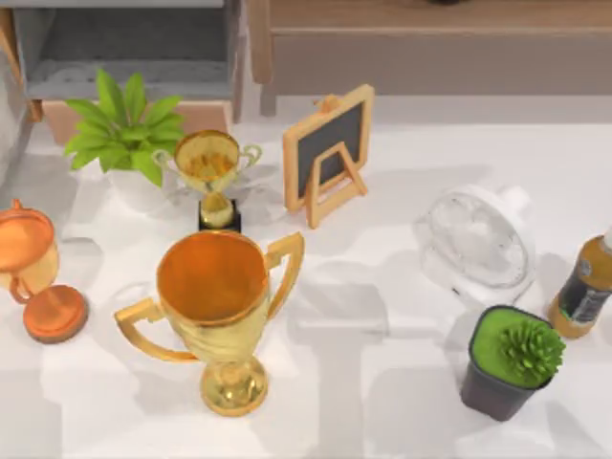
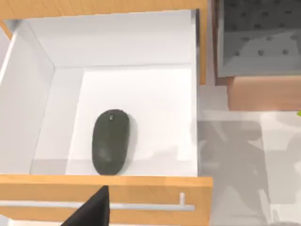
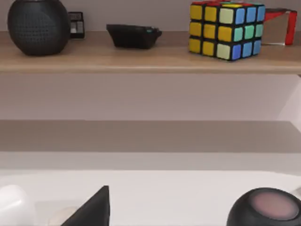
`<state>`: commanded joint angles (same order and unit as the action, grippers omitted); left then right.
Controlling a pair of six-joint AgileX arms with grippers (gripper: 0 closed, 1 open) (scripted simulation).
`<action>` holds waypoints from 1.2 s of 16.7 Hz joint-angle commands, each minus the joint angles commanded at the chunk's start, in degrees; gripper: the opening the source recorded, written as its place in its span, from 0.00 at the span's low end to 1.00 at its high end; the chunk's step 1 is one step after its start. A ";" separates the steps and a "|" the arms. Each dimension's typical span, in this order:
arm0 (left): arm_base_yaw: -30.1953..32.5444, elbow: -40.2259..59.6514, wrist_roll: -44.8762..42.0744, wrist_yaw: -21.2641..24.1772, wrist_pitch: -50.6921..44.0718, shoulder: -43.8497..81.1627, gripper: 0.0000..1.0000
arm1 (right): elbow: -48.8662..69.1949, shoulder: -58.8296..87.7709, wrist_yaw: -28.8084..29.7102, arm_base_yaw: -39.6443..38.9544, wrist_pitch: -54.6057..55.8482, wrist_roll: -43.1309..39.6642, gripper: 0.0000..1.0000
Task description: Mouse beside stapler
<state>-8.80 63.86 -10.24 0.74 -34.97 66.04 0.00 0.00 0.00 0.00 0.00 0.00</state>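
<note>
A: How far along is it?

B: Barely begun, I judge. The table (image 1: 382, 382) holds trophies, a plant and a fan. The drawer (image 2: 117, 188) is open, and the mouse (image 2: 110, 142) lies inside it, near the front wall, untouched.

A: And the stapler?

B: The dark thing on the shelf (image 3: 141, 59) may be the stapler (image 3: 133, 36); I cannot be sure.

A: The jaws?

B: On both arms, cannot tell. Lifting and placing remain.

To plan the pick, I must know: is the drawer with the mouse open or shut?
Open. The left wrist view looks down into the drawer: its white floor and walls are exposed, and the dark mouse lies inside, behind the wooden front with the handle.
</note>
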 joint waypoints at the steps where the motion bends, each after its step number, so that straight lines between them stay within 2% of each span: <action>1: -0.99 6.74 -0.97 0.04 -3.47 7.14 1.00 | 0.00 0.00 0.00 0.00 0.00 0.00 1.00; 7: -6.78 43.18 -6.39 0.53 -23.55 46.52 1.00 | 0.00 0.00 0.00 0.00 0.00 0.00 1.00; 12: -10.24 65.48 -9.82 1.07 -36.74 70.51 1.00 | 0.00 0.00 0.00 0.00 0.00 0.00 1.00; 16: -10.59 77.27 -11.42 1.53 -42.21 81.79 1.00 | 0.00 0.00 0.00 0.00 0.00 0.00 1.00; 20: -10.14 80.24 -11.82 1.73 -43.11 84.44 1.00 | 0.00 0.00 0.00 0.00 0.00 0.00 1.00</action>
<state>-18.93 144.10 -22.06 2.47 -78.08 150.49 0.00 0.00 0.00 0.00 0.00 0.00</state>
